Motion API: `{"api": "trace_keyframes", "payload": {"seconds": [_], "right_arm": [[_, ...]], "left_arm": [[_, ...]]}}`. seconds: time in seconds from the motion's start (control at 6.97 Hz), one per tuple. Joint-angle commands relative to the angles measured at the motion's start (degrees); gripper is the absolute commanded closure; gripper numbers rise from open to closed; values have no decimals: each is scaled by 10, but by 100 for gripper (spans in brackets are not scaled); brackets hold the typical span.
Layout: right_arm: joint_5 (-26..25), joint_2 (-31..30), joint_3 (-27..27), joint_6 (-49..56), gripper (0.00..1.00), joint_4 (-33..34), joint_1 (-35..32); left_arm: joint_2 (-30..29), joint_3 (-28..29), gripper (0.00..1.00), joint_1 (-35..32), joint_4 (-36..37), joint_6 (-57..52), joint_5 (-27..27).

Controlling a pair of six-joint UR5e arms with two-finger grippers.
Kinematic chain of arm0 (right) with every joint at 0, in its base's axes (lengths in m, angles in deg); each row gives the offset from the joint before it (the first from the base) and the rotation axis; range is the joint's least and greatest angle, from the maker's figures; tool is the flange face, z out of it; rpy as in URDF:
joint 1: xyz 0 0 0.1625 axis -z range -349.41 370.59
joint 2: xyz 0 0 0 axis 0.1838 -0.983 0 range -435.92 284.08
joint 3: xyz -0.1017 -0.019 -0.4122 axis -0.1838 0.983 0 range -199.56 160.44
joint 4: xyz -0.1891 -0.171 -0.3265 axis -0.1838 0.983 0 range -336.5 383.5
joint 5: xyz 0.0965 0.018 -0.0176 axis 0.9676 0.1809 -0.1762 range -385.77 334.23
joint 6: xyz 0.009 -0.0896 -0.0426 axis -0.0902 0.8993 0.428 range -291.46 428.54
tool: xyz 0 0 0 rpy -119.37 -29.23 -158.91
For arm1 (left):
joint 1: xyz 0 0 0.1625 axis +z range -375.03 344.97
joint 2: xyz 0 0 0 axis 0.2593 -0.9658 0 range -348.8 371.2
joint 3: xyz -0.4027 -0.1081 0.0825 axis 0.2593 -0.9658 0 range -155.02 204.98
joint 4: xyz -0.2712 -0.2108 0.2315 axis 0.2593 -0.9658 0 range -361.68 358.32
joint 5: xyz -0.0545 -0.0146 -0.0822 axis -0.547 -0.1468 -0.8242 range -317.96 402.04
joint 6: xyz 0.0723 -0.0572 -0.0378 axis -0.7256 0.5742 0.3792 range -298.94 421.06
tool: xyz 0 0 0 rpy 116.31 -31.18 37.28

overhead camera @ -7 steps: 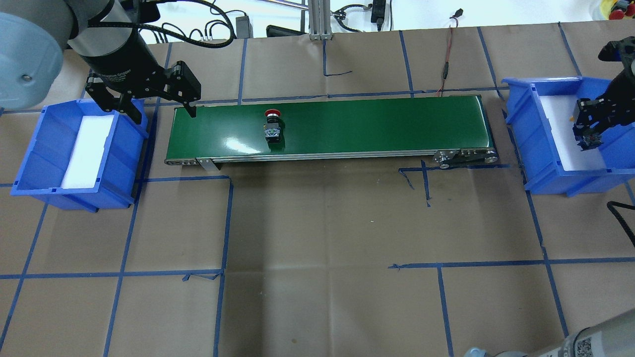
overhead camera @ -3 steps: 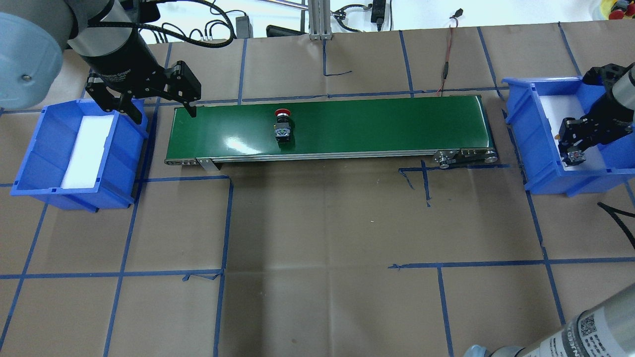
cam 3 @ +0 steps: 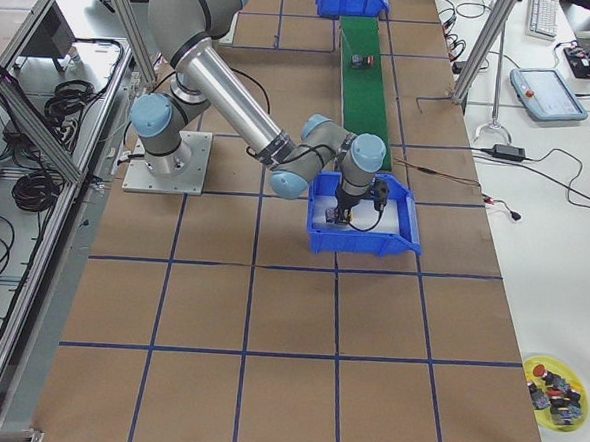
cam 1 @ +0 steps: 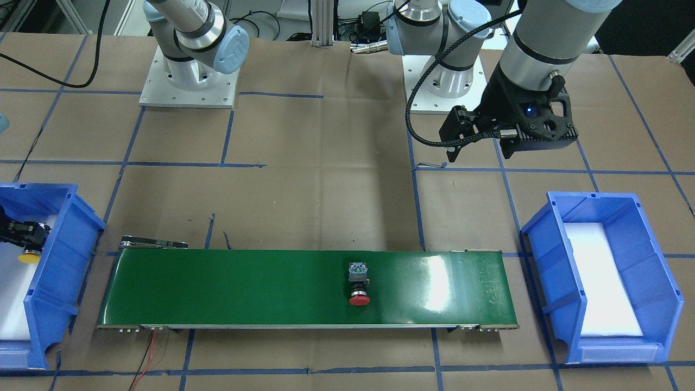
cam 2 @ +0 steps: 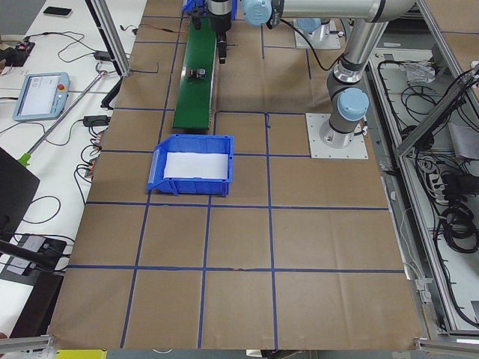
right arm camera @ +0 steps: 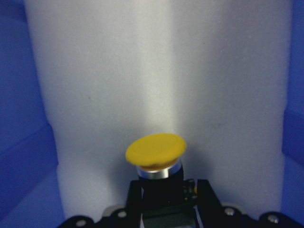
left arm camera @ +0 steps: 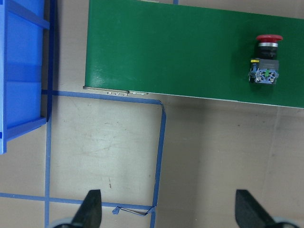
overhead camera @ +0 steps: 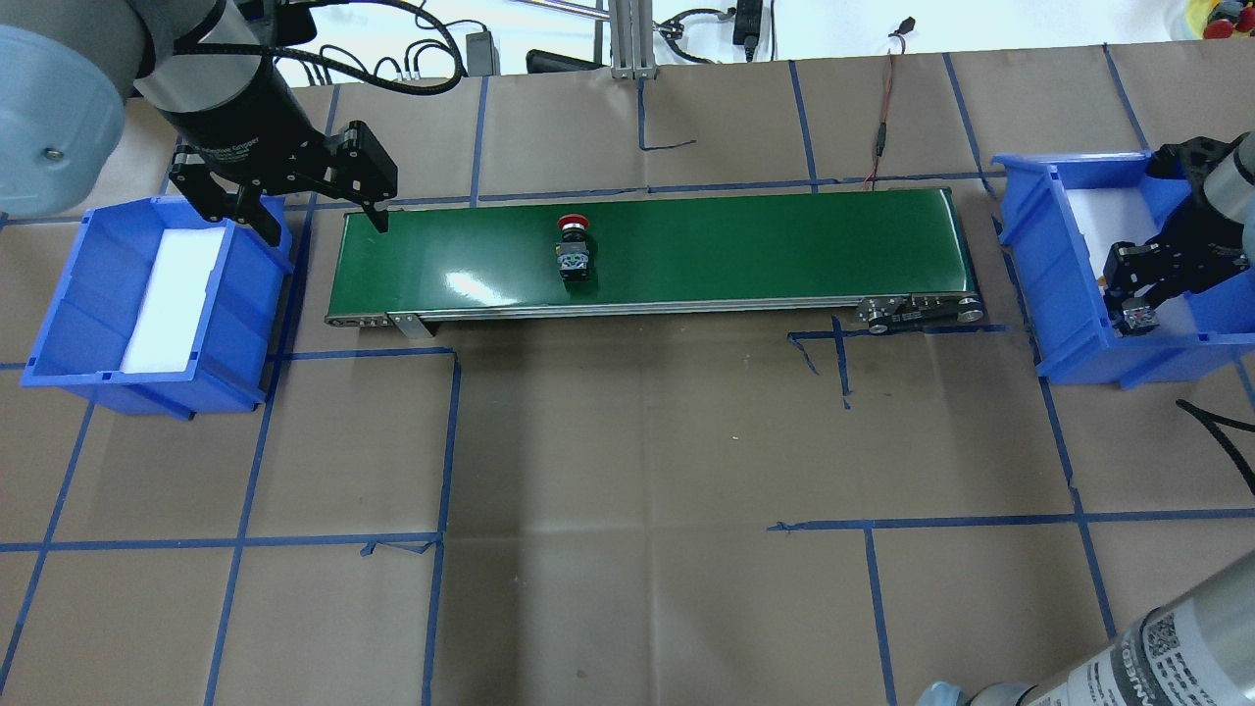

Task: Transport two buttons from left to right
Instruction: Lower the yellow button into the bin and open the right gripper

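Right wrist-mounted: clamping yellow-capped push-button (right arm camera: 156, 151) with right gripper (right arm camera: 166, 188) inside blue plastic bin (right arm camera: 28, 142); holding left gripper (overhead camera: 324, 226) spread wide beside green conveyor belt (overhead camera: 735, 240) bearing red-capped push-button (overhead camera: 574, 257).

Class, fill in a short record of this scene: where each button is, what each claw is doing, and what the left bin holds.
Red button: lying on its side on the belt, nothing touching it
Yellow button: gripped by right claw, inside right bin
Left claw: open, empty, by the belt's left end
Left bin: no button in it
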Motion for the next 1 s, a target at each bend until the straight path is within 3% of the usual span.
{"api": "trace_keyframes", "payload": {"seconds": [0.0, 0.29, 0.72, 0.86], "right_arm": [[-7, -6, 9, -4, 1, -5, -1], [-7, -48, 52, -6, 0, -47, -6], [-7, -54, 215, -87, 0, -241, -68], [-20, -58, 234, -152, 0, -299, -105]], "left_arm": [[0, 1, 0, -1, 1, 0, 0], [0, 1, 0, 0, 1, 0, -1], [0, 1, 0, 0, 2, 0, -1], [-1, 2, 0, 0, 2, 0, -1]]}}
